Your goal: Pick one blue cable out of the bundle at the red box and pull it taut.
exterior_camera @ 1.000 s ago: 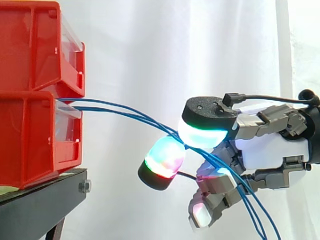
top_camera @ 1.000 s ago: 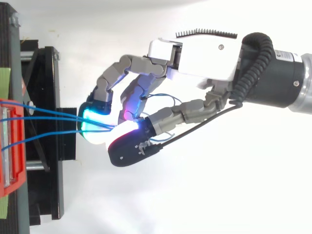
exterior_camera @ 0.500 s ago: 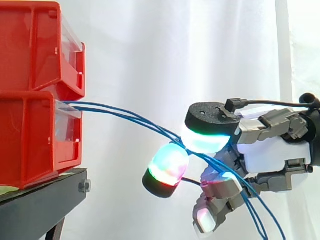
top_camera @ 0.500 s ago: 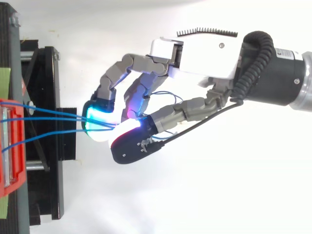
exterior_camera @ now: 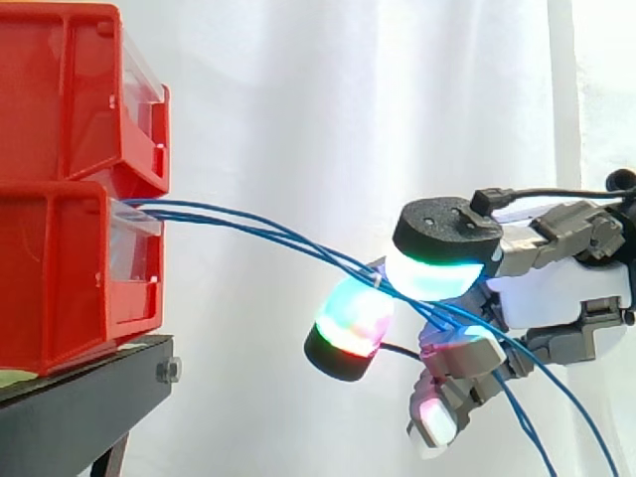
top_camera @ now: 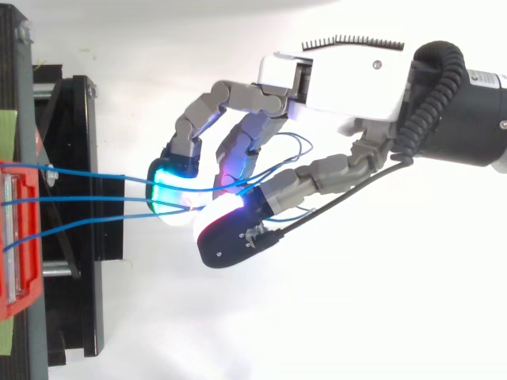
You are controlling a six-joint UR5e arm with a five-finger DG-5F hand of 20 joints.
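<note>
three blue cables from red box, sagging, two pinched together in hand, one loose. step: pulling taut. next: isolate one, draw away from box.

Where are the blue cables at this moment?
In the side view, the blue cables run from the lower red box on the left, curving down and rightward to the robot hand, whose curled fingers pinch two of them.
</note>
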